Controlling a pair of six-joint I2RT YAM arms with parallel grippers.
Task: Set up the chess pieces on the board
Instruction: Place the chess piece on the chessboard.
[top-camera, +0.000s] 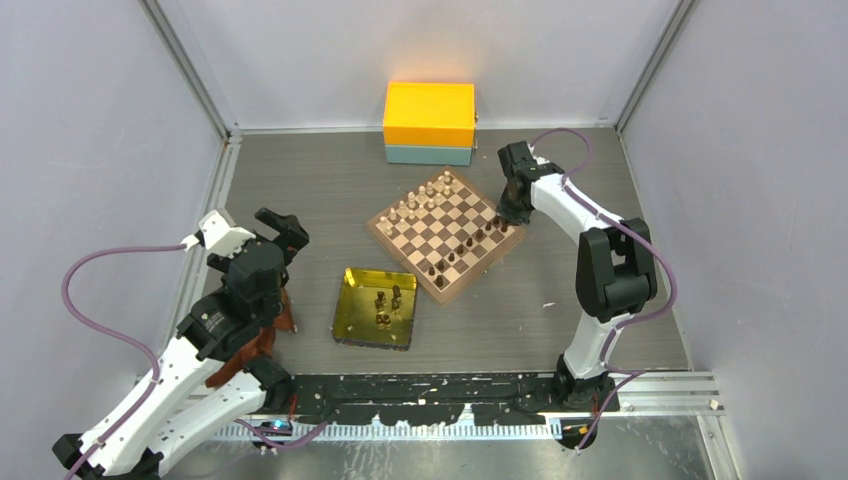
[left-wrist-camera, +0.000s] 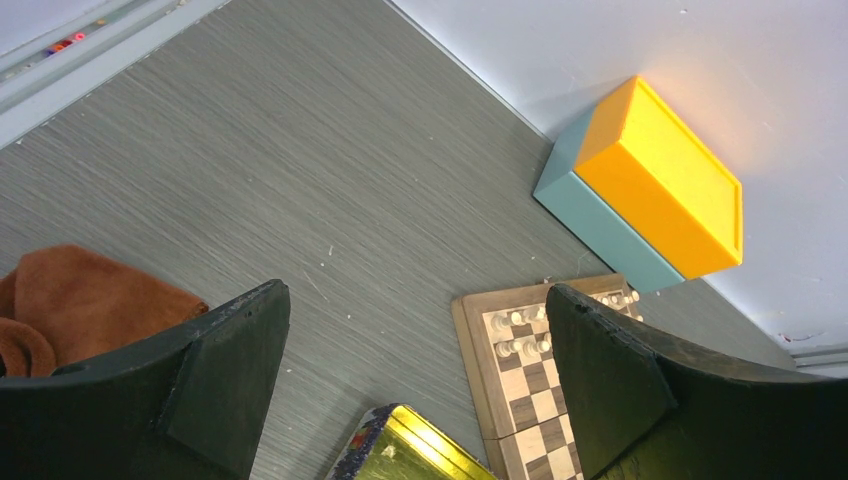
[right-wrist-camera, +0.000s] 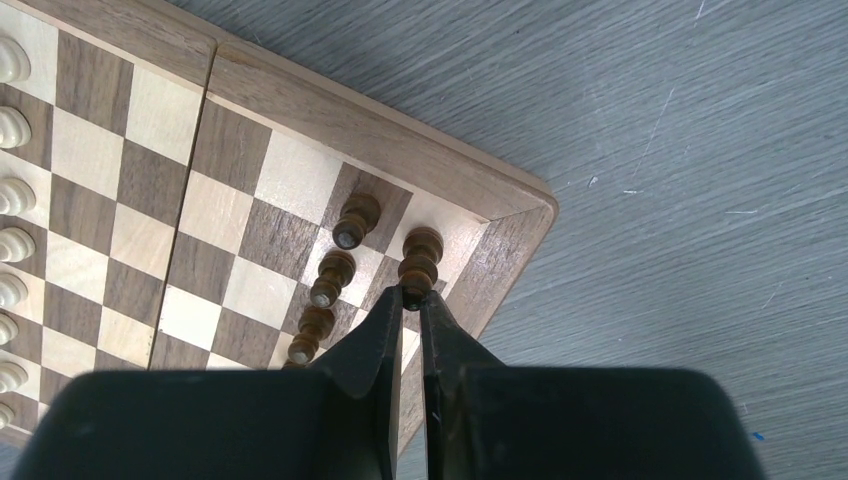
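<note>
R tool (right-wrist-camera: 411, 300) tight on dark piece (right-wrist-camera: 421, 255) at board (right-wrist-camera: 330, 120) corner — L tool (left-wrist-camera: 415, 305) wide

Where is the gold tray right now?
In the top view, the gold tray sits left of centre, beside the near-left edge of the chessboard, holding a few dark chess pieces.

The board (right-wrist-camera: 330, 110) runs off the frame's left edge; the right gripper (right-wrist-camera: 412, 296) hides the lower end of one dark chess piece (right-wrist-camera: 421, 252).

White-shelled left arm (top-camera: 165, 378) and right arm (top-camera: 592, 345), black joints; left gripper (left-wrist-camera: 415, 295) and right gripper (right-wrist-camera: 411, 300) matte black; purple cables (top-camera: 70, 285) loop alongside.
</note>
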